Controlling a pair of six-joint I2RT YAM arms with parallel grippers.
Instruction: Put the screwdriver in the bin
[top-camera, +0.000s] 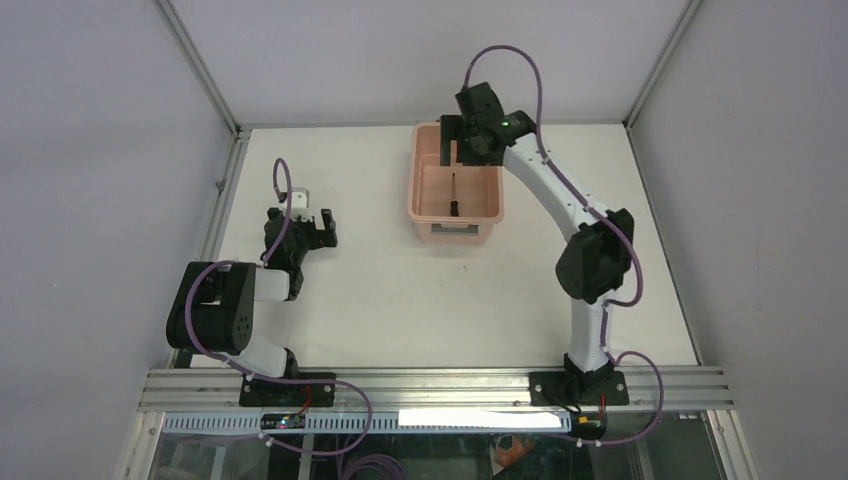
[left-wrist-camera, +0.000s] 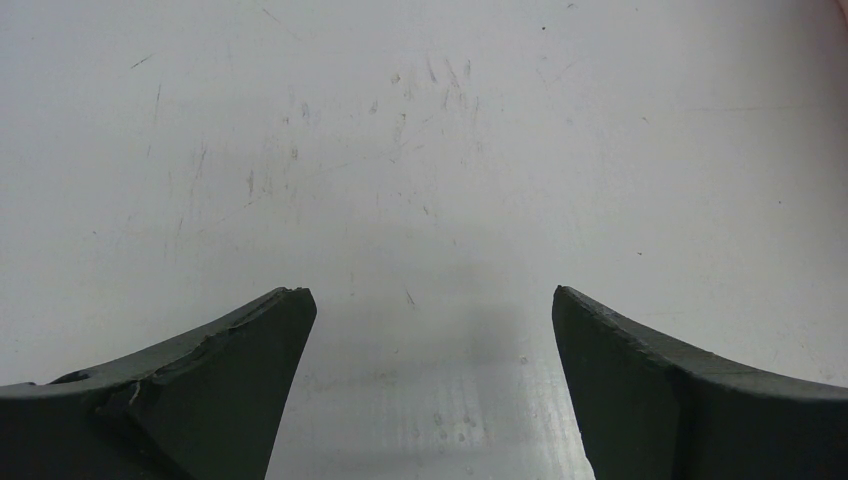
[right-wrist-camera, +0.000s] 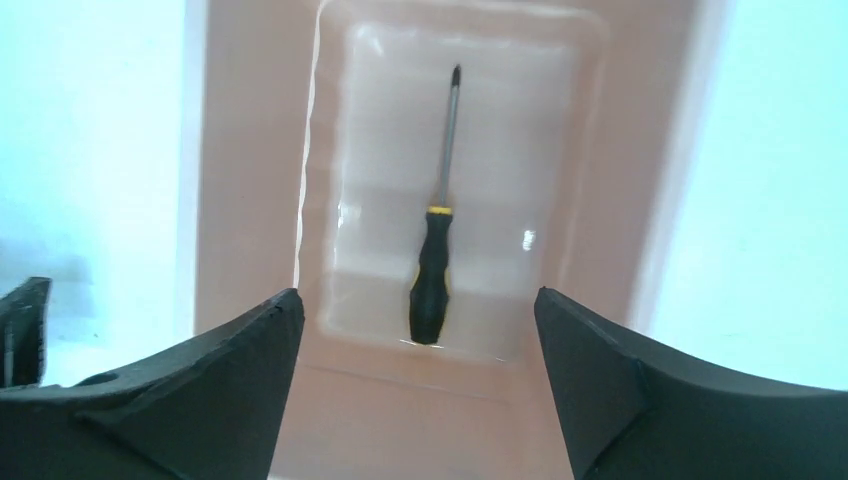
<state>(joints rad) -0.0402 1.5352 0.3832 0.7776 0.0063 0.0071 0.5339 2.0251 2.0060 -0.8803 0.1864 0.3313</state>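
The screwdriver (top-camera: 454, 195) lies flat on the floor of the pink bin (top-camera: 416, 185), lengthwise along it. In the right wrist view its black handle with a yellow collar (right-wrist-camera: 431, 280) and its thin shaft show, with the bin's wall (right-wrist-camera: 250, 180) around it. My right gripper (top-camera: 463, 140) hovers over the bin's far end, open and empty, its jaws (right-wrist-camera: 415, 293) well above the handle and apart from it. My left gripper (top-camera: 322, 226) is open and empty over bare table at the left (left-wrist-camera: 433, 291).
The white table (top-camera: 400, 300) is bounded by a metal frame rail at the left (top-camera: 225, 200) and grey walls behind. The bin stands at the far middle. The left arm is folded near its base (top-camera: 215, 315).
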